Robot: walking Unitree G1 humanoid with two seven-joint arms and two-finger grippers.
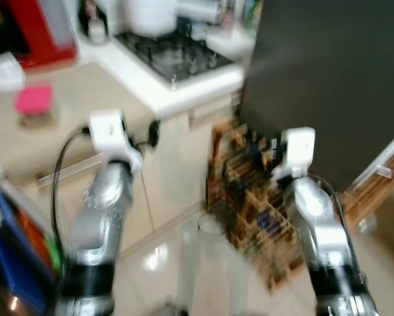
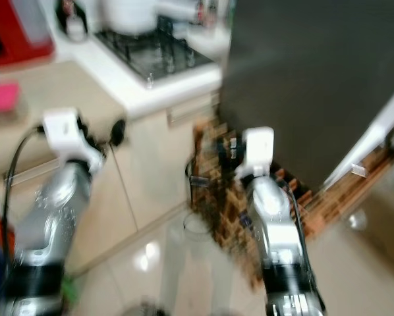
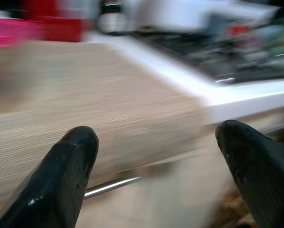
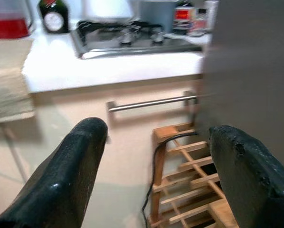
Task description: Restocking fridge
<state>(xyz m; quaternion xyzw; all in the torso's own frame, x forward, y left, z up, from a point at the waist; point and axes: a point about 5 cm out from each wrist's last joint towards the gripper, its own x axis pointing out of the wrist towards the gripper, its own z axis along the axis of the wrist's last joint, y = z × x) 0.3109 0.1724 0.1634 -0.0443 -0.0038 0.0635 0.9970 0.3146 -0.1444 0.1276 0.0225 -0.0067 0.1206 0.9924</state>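
Note:
The dark fridge (image 1: 329,85) stands shut at the upper right, its side a flat grey panel (image 4: 256,66). Both silver arms are raised in front of me and the picture is blurred. My left gripper (image 3: 156,156) is open and holds nothing. It faces the beige worktop edge (image 3: 85,109), left of the hob. My right gripper (image 4: 156,152) is also open and holds nothing. It points at the gap between the cabinet and the fridge, above a wooden rack (image 4: 184,190).
A wooden wine rack (image 1: 250,204) stands on the tiled floor against the fridge. A black hob (image 1: 174,52) sits on the white counter, with a drawer handle (image 4: 151,102) below. A pink box (image 1: 33,99) rests on the beige worktop. Blue bins (image 1: 6,250) stand at the left.

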